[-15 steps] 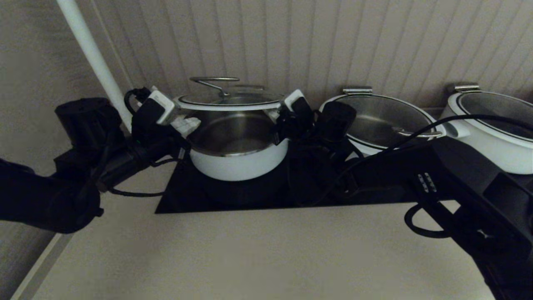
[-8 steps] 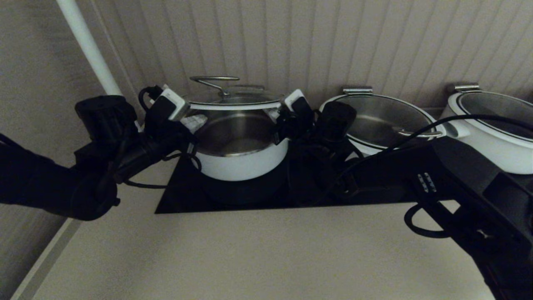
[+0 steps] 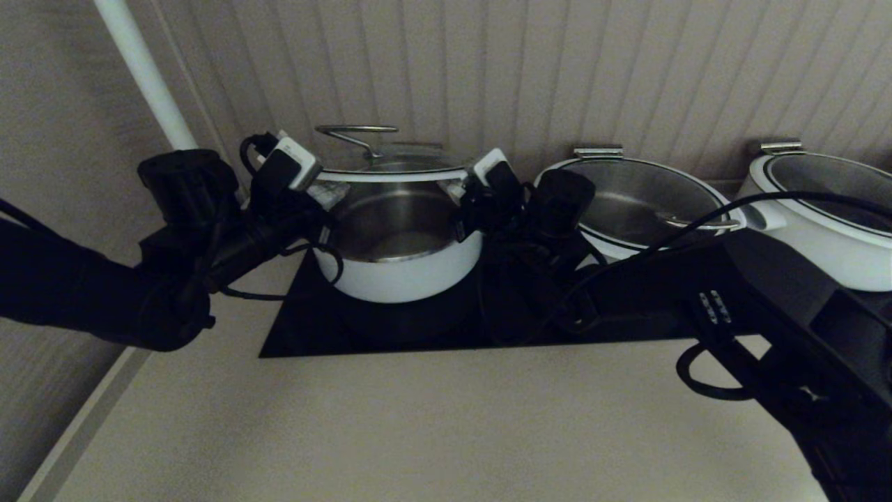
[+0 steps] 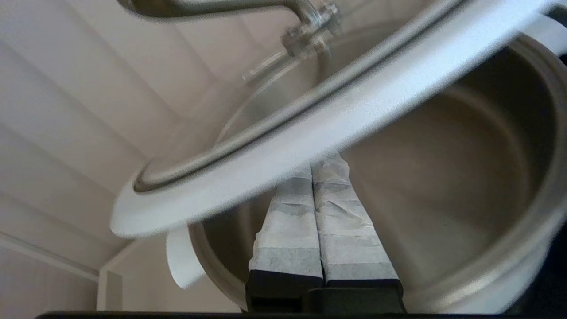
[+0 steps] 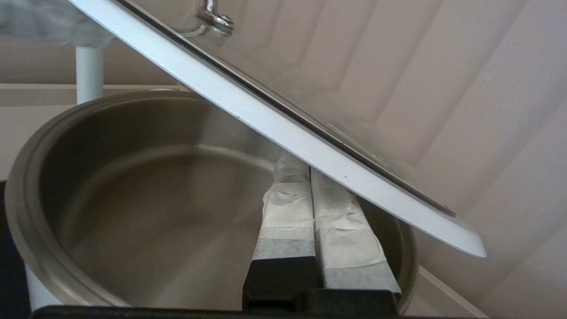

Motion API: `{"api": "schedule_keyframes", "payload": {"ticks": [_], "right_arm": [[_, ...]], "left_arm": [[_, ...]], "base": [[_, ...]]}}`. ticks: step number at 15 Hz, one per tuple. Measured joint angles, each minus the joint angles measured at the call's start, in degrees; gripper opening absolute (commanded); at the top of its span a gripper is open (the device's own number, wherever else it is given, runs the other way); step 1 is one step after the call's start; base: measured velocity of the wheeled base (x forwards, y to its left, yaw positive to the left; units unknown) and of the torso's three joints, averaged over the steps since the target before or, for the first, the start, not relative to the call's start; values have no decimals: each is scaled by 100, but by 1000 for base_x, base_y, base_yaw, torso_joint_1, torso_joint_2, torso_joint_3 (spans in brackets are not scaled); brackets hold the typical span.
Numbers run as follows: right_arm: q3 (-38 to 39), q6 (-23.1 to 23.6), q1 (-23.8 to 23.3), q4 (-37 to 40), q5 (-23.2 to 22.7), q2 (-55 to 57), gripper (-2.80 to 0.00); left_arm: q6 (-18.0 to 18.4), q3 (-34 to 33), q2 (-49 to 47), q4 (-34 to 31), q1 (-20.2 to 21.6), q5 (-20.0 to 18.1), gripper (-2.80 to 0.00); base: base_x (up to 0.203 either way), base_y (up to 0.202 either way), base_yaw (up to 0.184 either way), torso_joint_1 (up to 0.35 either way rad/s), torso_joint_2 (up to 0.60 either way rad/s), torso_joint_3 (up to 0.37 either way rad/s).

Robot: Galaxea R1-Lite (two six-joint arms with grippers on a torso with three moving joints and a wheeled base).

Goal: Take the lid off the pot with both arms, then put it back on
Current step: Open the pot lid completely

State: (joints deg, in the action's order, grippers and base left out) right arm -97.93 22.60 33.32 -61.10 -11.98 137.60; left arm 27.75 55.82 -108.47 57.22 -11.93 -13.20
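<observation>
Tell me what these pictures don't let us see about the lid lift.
- Left gripper fingertips: left wrist view, hidden under the lid rim.
- Right gripper fingertips: right wrist view, hidden likewise.
- Pot side handles: head view, covered by both grippers.
- Third pot: cut off by the edge.

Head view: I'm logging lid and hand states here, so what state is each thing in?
Round clear glass lid with white rim: raised off its pot, resting on both hands.
Deep white steel-lined pot: uncovered, empty.
Left hand: shut, under the rim.
Right hand: shut, under the rim.
Middle wide white pot: lidded.
</observation>
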Motion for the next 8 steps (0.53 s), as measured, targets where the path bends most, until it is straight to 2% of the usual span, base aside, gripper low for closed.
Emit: {"api": "schedule_keyframes", "payload": {"ticks": [8], "right_arm": [[212, 9, 127, -144, 11, -80, -280]], "left_arm": [[0, 130, -54, 0, 1, 9, -280]], "base": [[0, 0, 0, 0, 0, 0]]}}
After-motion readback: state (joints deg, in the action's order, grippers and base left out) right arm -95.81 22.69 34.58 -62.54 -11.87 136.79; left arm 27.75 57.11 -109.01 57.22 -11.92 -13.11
